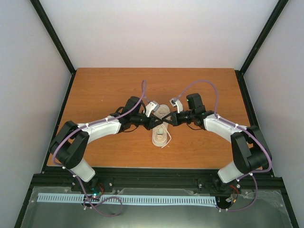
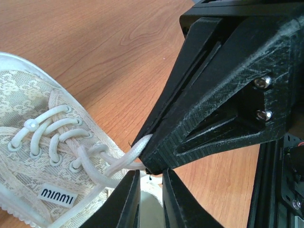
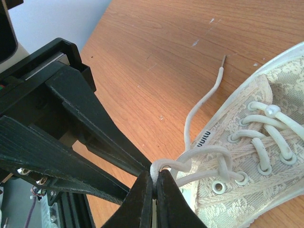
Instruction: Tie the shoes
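Enclosure: pale, smooth walls [image 1: 156,28] with black frame posts stand on three sides of the table.

Table [image 1: 104,90]: rectangular, wood-grain laminate, matt with light scuffs. Broad bare surface lies left, right and beyond the work zone. A black rail runs along the near edge.

Left arm [image 1: 95,130] and right arm [image 1: 223,128]: white and black links with lilac cables looped above. Both reach inward and meet at the table centre.

Sneaker [image 1: 161,135]: sited at the table centre, lengthwise front to back, well clear of every edge. The upper is cream lace-patterned fabric, the sole is pale and ribbed, and a white tab [image 2: 57,195] carries dark lettering.

Left gripper [image 2: 151,175]: black, ridged printed plastic. The fingers stand narrowly apart over the sneaker's opening. Whether they touch a lace cannot be determined.

Right gripper [image 3: 155,178]: the fingers are pressed together, pinching a loop of lace at their tips, which nearly meet the left gripper's.

Laces [image 3: 259,142]: thin, round, white cord crossing through ringed eyelets [image 3: 219,186]. One free end [image 3: 204,102] trails onto bare wood and ends in a dark aglet [image 3: 223,59].
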Available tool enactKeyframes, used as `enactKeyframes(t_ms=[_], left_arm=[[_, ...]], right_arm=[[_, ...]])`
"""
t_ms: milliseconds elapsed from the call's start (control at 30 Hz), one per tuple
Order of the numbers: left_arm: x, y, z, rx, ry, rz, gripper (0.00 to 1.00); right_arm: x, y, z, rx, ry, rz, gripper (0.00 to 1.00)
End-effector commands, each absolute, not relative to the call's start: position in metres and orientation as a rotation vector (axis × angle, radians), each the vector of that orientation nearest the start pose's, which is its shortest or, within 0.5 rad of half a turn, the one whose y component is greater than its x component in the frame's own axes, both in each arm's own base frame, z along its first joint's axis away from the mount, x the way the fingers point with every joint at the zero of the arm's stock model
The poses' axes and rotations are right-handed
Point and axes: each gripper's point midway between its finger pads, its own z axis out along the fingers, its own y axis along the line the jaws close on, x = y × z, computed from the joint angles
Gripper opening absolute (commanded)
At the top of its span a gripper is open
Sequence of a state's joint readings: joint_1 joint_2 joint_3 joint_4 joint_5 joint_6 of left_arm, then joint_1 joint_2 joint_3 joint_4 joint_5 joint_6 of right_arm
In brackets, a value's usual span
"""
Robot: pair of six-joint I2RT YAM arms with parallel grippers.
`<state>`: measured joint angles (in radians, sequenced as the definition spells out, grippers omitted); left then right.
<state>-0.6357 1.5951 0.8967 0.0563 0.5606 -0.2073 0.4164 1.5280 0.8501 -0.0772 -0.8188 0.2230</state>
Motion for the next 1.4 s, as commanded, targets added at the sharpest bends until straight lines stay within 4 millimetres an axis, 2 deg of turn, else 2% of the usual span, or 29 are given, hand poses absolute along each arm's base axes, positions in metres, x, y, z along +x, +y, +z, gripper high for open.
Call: enactKeyframes(t_ms=[0, 167, 300, 533, 900, 1367], left_arm=[[0.309, -0.333, 0.142, 0.831, 2.097, -1.023, 0.16], [0.315, -0.315, 0.14, 0.777, 2.095, -0.921, 0.25], [0.316, -0.309, 0.14, 0.793, 2.068, -0.884, 0.3], [0.314, -0.308, 0.134, 0.853, 1.998, -0.856, 0.29], [0.306, -0.32, 0.15, 0.894, 1.93, -0.968, 0.29], [0.299, -0.325, 0.15, 0.921, 1.962, -1.028, 0.27]], right_arm=[[0.29, 0.281, 0.161, -0.738, 2.164, 1.358, 0.03], [0.288, 0.282, 0.166, -0.749, 2.15, 1.382, 0.03], [0.286, 0.283, 0.169, -0.758, 2.141, 1.412, 0.03], [0.288, 0.282, 0.174, -0.744, 2.135, 1.463, 0.03], [0.287, 0.284, 0.166, -0.745, 2.165, 1.496, 0.03], [0.288, 0.283, 0.166, -0.736, 2.172, 1.486, 0.03]])
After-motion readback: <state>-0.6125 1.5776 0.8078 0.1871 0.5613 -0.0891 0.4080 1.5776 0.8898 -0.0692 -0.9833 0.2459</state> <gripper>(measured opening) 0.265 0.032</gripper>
